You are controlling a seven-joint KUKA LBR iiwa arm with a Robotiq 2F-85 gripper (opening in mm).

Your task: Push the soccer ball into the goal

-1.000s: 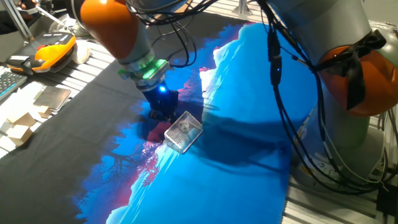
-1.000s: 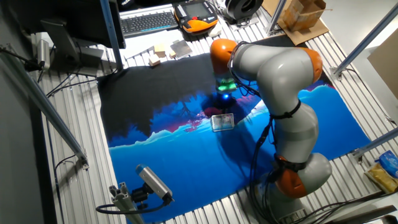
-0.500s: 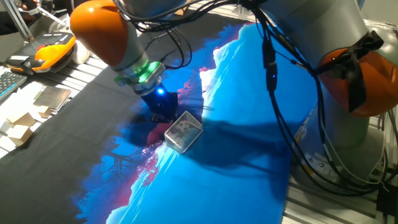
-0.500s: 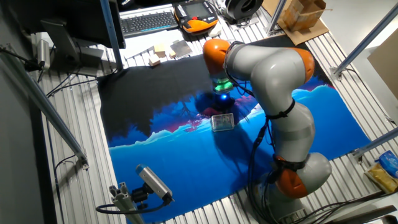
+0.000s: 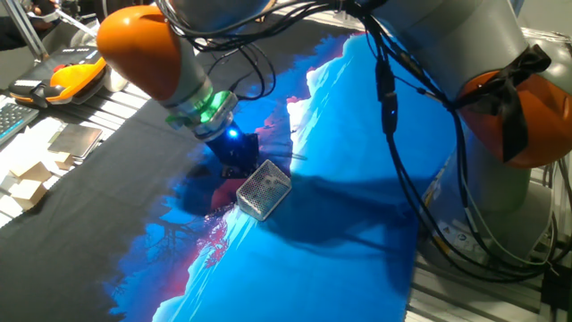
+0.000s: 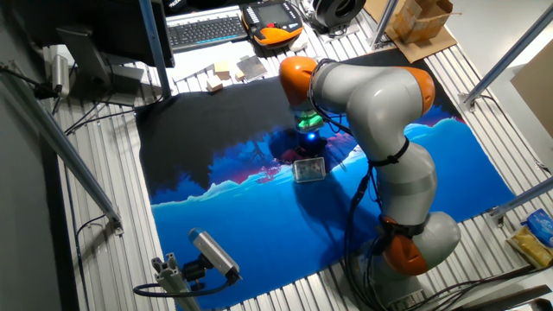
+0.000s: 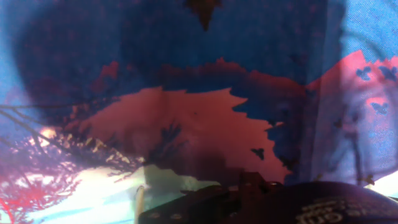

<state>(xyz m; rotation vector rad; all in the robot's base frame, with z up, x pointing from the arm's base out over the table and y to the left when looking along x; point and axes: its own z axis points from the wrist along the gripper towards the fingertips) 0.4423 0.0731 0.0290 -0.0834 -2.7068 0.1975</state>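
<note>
Gripper [image 5: 237,164] low over the printed blue cloth [image 5: 357,224], near the middle of the bench, just behind the goal [image 5: 264,190] on the side toward the keyboard [image 6: 206,30] edge. Cannot tell whether the fingers are spread or closed; dark housing hides them in both fixed views, and the hand view shows only cloth and a dark edge of the hand. Goal sits on the cloth, mesh face up, close against the gripper; contact unclear. Soccer ball not seen in any view. Green ring light [image 5: 212,107] lit above the gripper.
</note>
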